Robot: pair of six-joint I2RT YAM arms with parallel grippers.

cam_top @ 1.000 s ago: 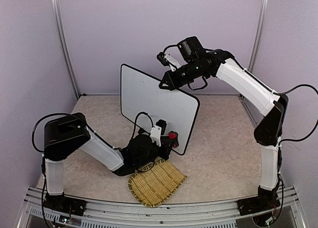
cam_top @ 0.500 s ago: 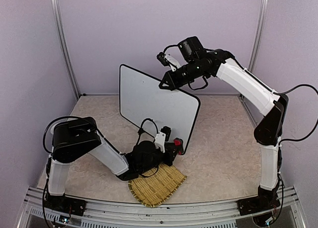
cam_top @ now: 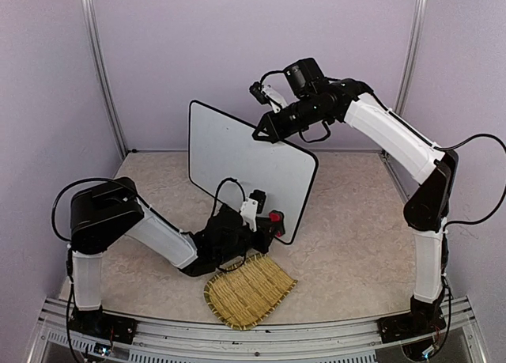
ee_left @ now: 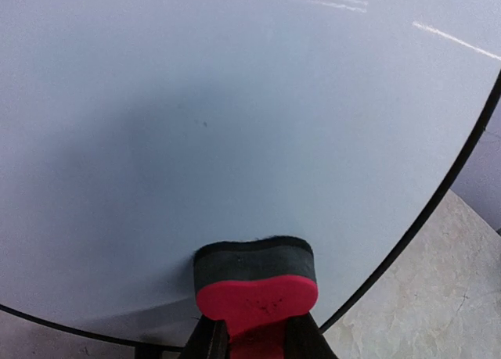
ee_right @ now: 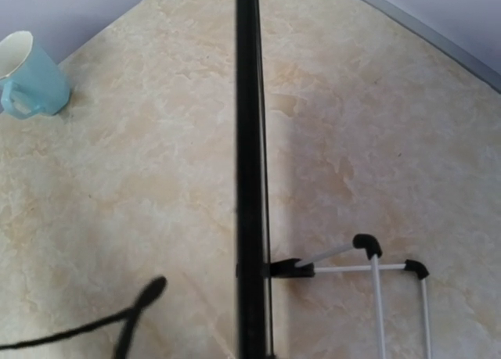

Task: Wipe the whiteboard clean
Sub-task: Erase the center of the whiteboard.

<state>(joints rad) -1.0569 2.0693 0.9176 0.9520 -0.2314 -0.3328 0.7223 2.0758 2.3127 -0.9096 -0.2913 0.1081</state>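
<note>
**While right gripper (cam_top: 262, 134) steadies the whiteboard (cam_top: 245, 169), left gripper (ee_left: 254, 337) presses the eraser (ee_left: 255, 277)**

Thin, stiff, probably light panel w/ slick glossy face and rounded corners. It's likely to tip or skid if pushed hard, so pinch the black rim. It stands upright mid-table (cam_top: 356, 236) on small feet (ee_right: 365, 242). Right jaws look clamped on the top edge; left ones squeeze the red foam block, dark felt against the lower face.

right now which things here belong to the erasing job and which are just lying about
In the job:
whiteboard, stood on edge
red and black eraser, against the board's face
left gripper, holding the eraser
right gripper, gripping the board's top edge

Lying about:
straw mat
blue mug
</note>
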